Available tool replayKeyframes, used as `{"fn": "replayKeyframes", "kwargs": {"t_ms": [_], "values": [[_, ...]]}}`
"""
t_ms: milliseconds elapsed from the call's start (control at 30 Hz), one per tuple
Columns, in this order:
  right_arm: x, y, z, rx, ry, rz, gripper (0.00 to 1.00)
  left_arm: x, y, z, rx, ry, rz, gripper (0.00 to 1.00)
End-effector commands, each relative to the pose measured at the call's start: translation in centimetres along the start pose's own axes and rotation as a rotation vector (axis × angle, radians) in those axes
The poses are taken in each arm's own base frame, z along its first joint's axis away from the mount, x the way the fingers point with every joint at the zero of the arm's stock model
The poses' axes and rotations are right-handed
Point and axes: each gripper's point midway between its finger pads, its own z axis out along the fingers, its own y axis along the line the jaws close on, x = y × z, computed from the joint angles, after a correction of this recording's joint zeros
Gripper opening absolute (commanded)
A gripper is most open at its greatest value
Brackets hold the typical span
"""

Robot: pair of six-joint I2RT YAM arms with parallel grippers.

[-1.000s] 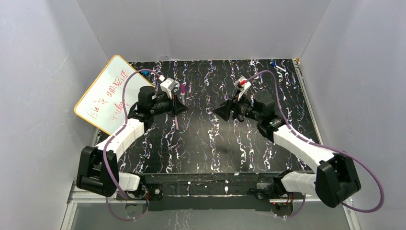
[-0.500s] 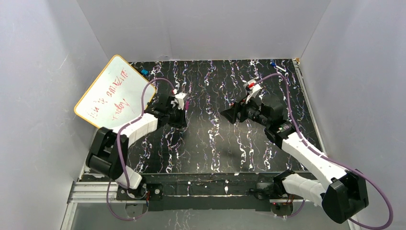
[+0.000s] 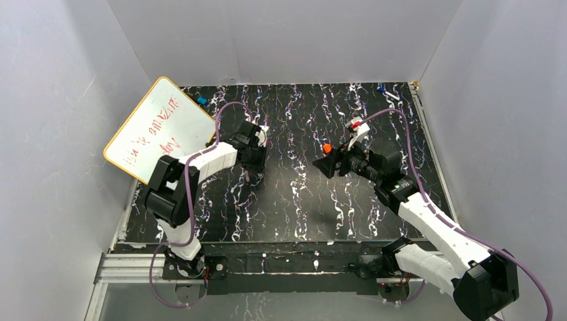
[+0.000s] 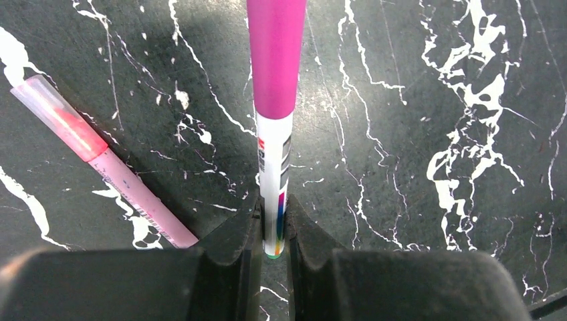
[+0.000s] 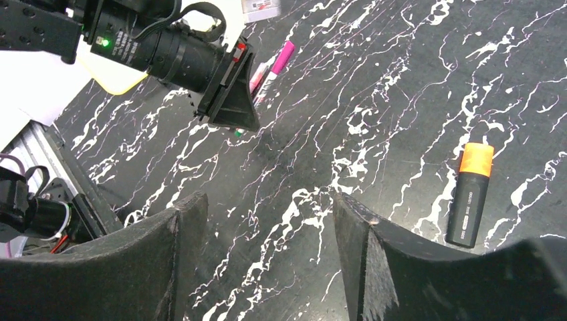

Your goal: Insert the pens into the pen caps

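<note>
My left gripper (image 4: 273, 214) is shut on the green-tipped end of the whitish pen (image 4: 274, 180). A magenta cap (image 4: 275, 53) covers the pen's far end. Just left of it the thin pink pen (image 4: 137, 194) lies on the table with a translucent pink end (image 4: 57, 114). My right gripper (image 5: 267, 200) stands open with only bare table between its fingers. To its right lies the black pen (image 5: 468, 204), its far end orange (image 5: 477, 159). From above, the left gripper (image 3: 256, 160) and right gripper (image 3: 319, 164) face each other, with the orange end (image 3: 326, 148) beside the right one.
A whiteboard (image 3: 160, 130) with red writing leans at the back left. A small blue object (image 3: 201, 100) lies by its far corner and another (image 3: 381, 88) at the back right. White walls enclose the black marbled table (image 3: 287, 207).
My left arm has folded in, lowering the whitish pen toward the table. My right gripper has opened wider and drawn back right, and the black pen's orange end now shows beside it.
</note>
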Motion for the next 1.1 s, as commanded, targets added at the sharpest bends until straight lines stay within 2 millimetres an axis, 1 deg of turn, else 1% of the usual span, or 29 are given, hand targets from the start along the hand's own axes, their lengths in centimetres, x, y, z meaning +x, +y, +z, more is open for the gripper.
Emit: {"fn": "replayKeyframes", "kwargs": {"t_ms": [0, 33, 100, 233, 267, 300, 333, 367, 400, 600, 833, 867, 900, 933, 967, 1000, 1067], "values": [[-0.45, -0.16, -0.75, 0.016, -0.024, -0.027, 0.76, 0.41, 0.66, -0.18, -0.066, 0.061, -0.011, 0.09], [-0.45, -0.15, -0.83, 0.015, -0.024, -0.029, 0.77, 0.5, 0.62, -0.07, -0.065, 0.07, -0.005, 0.01], [-0.55, -0.14, -0.95, 0.016, -0.027, -0.033, 0.76, 0.49, 0.34, 0.03, -0.054, 0.077, 0.014, 0.0], [-0.55, -0.1, -1.02, 0.016, -0.029, -0.034, 0.77, 0.35, 0.43, 0.15, -0.067, 0.087, 0.017, 0.0], [-0.57, -0.08, -1.02, 0.014, -0.029, -0.035, 0.77, 0.35, 0.53, 0.19, -0.073, 0.091, 0.014, 0.07], [-0.57, -0.11, -0.99, 0.014, -0.028, -0.035, 0.77, 0.34, 0.63, 0.27, -0.08, 0.094, 0.012, 0.21], [-0.58, -0.07, -0.97, 0.012, -0.028, -0.033, 0.77, 0.42, 0.69, 0.33, -0.083, 0.099, 0.01, 0.26], [-0.57, -0.08, -0.95, 0.011, -0.028, -0.033, 0.77, 0.51, 0.62, 0.37, -0.077, 0.102, 0.014, 0.14], [-0.61, -0.04, -0.95, 0.009, -0.028, -0.033, 0.77, 0.54, 0.52, 0.37, -0.073, 0.104, 0.019, 0.0], [-0.55, 0.05, -0.88, 0.003, -0.024, -0.031, 0.77, 0.2, 0.74, 0.22, -0.087, 0.091, 0.027, 0.0], [-0.57, 0.09, -0.72, -0.003, -0.019, -0.029, 0.77, 0.51, 0.84, 0.61, -0.089, 0.106, 0.027, 0.0], [-0.57, 0.12, -0.7, -0.004, -0.018, -0.029, 0.77, 0.56, 0.92, 0.66, -0.093, 0.11, 0.025, 0.09], [-0.52, 0.1, -0.68, -0.004, -0.017, -0.028, 0.77, 0.62, 1.05, 0.7, -0.1, 0.113, 0.025, 0.21], [-0.49, 0.12, -0.67, -0.005, -0.016, -0.027, 0.76, 0.77, 1.15, 0.76, -0.104, 0.116, 0.024, 0.25], [-0.48, 0.11, -0.66, -0.006, -0.015, -0.027, 0.76, 0.79, 1.11, 0.77, -0.101, 0.118, 0.028, 0.16], [-0.49, 0.13, -0.67, -0.007, -0.015, -0.026, 0.77, 0.74, 1.07, 0.71, -0.098, 0.116, 0.032, 0.0], [-0.42, 0.14, -0.68, -0.007, -0.014, -0.026, 0.76, 0.72, 1.07, 0.69, -0.098, 0.112, 0.033, 0.0]]}}
